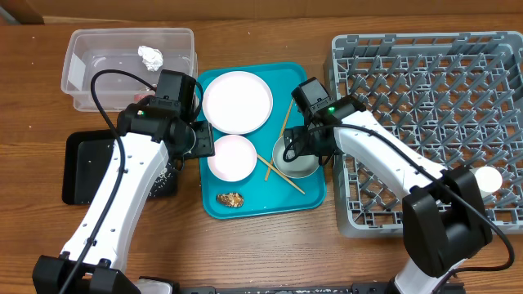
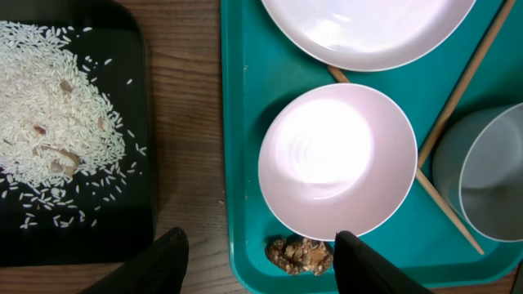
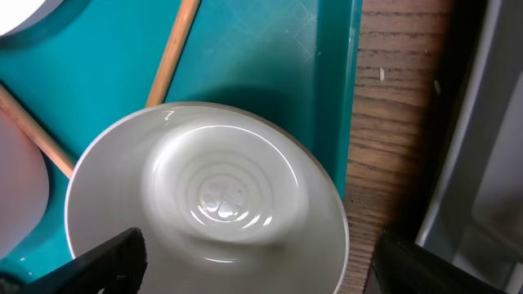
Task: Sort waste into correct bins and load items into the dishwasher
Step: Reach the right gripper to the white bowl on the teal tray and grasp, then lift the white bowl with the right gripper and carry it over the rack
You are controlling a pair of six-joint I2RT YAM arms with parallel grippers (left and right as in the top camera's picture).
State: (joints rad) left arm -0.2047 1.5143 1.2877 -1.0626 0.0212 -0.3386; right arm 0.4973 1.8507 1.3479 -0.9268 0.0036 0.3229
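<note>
Desk: brown wood carried everything, with a teal tray set between the two arms.
Food lump: the brown lump lay at the tray's near edge, just beside the white bowl. It looked soft and crumbly, so a gentle pinch across its middle seemed best.
Left fingers: the left fingers were partly open and empty above the lump.
Right fingers: the right fingers were wide apart, held nothing, and straddled the pale blue bowl.
Pale blue bowl: it looked rigid, glossy and probably slippery, and its rim seemed the surest hold.
Chopsticks: the thin chopsticks lay crossed between the bowls and were likely to roll.
Plate: the plate sat flat, farther back on the tray.
Clear tub: the clear tub, farthest off, held the tissue ball.
</note>
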